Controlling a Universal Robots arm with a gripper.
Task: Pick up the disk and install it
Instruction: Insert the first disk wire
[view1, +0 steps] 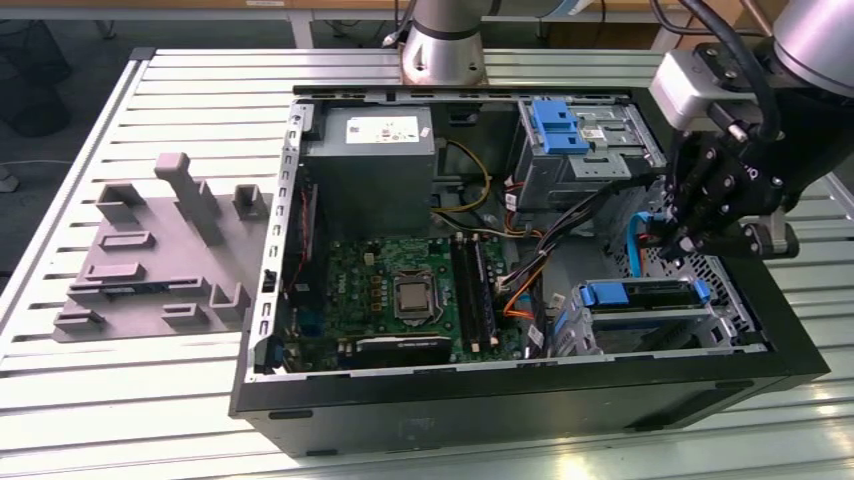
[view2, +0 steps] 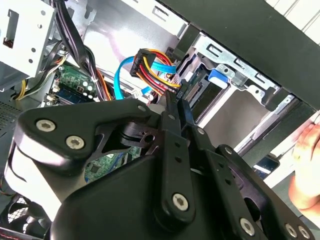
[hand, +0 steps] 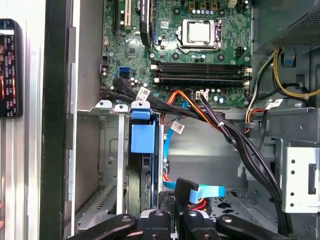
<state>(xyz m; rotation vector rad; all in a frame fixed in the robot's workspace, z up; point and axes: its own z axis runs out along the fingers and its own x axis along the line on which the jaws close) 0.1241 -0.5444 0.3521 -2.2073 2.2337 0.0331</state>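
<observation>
My own linkage blocks my jaws in both wrist views, so their gap I cannot tell; the disk (hand: 141, 145) sits mostly buried in its cage (hand: 107, 150); a hand (view2: 306, 165) is cut by the edge.

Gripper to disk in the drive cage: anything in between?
Yes. The disk sits in the drive cage, and the gripper is close to its end. Between them are a connector with red and yellow wires and a light blue flat cable. Nothing else is visible there.
</observation>
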